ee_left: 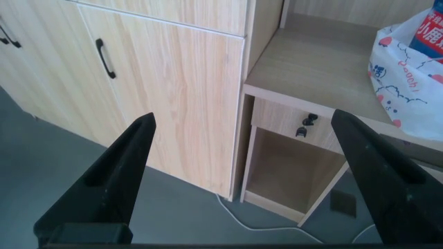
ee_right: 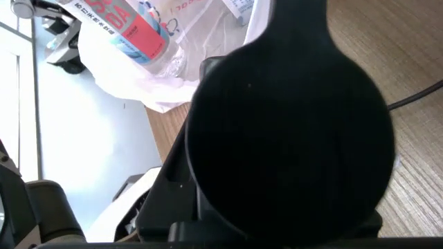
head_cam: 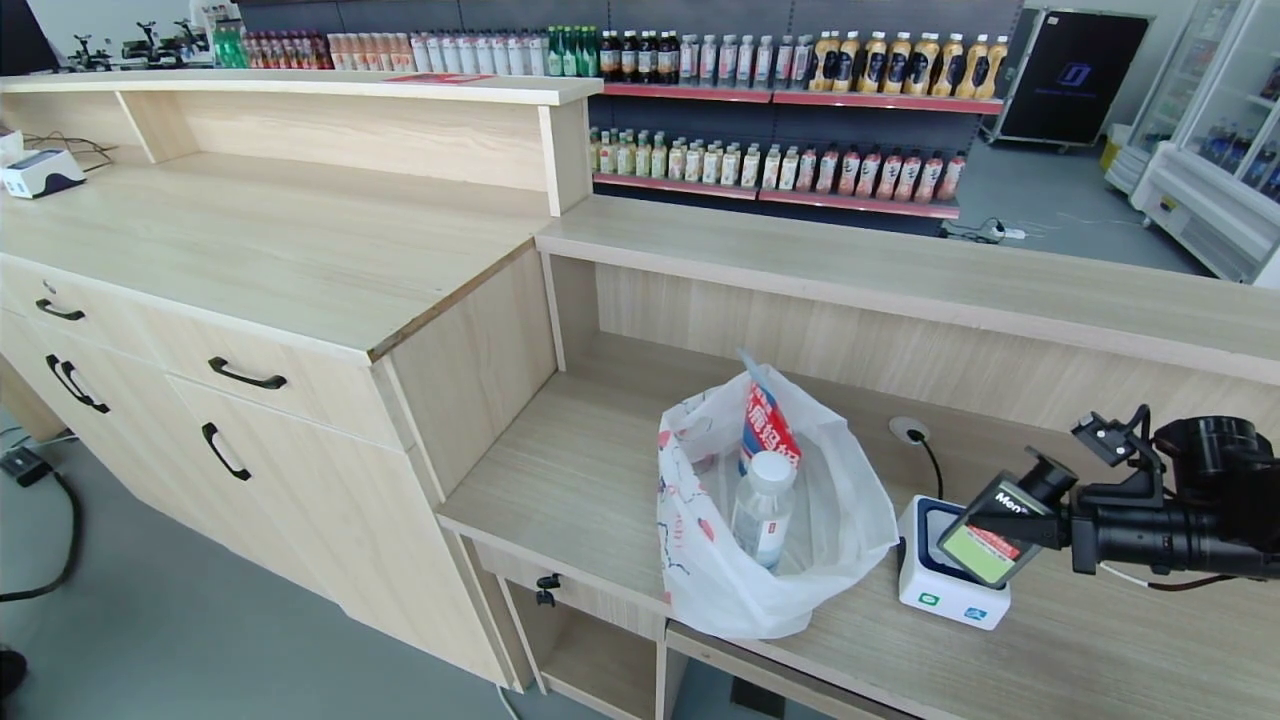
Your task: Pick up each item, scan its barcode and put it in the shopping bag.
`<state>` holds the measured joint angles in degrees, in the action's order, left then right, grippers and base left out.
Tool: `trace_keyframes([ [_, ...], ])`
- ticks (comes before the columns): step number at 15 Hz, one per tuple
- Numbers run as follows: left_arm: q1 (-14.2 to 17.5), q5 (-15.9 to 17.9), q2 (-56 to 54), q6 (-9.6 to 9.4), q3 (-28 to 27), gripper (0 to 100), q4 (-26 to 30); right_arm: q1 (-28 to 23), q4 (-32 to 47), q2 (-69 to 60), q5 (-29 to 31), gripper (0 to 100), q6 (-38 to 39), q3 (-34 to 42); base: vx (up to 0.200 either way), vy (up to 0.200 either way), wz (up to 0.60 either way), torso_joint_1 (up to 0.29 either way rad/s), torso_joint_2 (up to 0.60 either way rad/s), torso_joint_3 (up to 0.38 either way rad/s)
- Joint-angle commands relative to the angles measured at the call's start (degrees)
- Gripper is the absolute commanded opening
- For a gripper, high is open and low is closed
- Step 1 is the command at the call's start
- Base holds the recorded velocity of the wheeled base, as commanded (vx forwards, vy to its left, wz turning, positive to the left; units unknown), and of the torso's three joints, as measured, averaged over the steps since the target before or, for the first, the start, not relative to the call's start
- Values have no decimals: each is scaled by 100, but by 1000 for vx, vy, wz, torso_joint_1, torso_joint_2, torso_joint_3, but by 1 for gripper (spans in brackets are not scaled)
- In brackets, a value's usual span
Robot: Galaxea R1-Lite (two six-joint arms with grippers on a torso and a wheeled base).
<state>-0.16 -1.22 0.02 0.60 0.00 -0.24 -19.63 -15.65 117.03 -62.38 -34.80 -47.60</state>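
Our right gripper [head_cam: 1045,505] is clamped on a dark container [head_cam: 985,540] with a green and red label, and holds it tilted with the label facing up. Directly beneath the gripper's load sits the white scanner [head_cam: 950,590], its blue window close under the container; we cannot tell whether the two touch. A black cable [head_cam: 935,465] runs from behind the scanner to a round grommet [head_cam: 908,431] in the counter [head_cam: 580,470], beyond the gripper.

To the left of this gripper, just beside the scanner, stands the white shopping bag [head_cam: 700,570], its mouth open. Inside it a clear water bottle [head_cam: 765,510] with a white cap stands upright, and a red and blue packet [head_cam: 765,425] sticks up behind the bottle.

In the right wrist view a large black round shape [ee_right: 291,124] sits right in front of the lens, probably the held container, though the view is too close to be sure. Past it lie the bag [ee_right: 124,76] and the bottle's red label [ee_right: 128,31].

Our left gripper [ee_left: 242,117] hangs off the counter's edge over the floor, its two fingers [ee_left: 118,180] spread wide with nothing between them. Ahead of it are a wooden cabinet door [ee_left: 173,90] and a drawer front with a key [ee_left: 304,124] in its lock, and the bag [ee_left: 401,69] rests on the counter beyond.
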Motion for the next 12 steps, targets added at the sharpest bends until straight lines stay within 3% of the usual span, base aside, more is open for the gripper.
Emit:
trace_keyframes([
  [1, -2, -1, -2, 2, 0, 100, -2, -6, 1, 74, -2, 0, 0, -21, 0, 0, 0, 0, 0, 0],
  [9, -2, -1, -2, 2, 0, 100, -2, 20, 10, 13, -2, 0, 0, -21, 0, 0, 0, 0, 0, 0],
  [12, -2, -10, -2, 2, 0, 100, -2, 117, 36, -1244, 24, 0, -26, 14, 0, 0, 0, 0, 0, 0],
])
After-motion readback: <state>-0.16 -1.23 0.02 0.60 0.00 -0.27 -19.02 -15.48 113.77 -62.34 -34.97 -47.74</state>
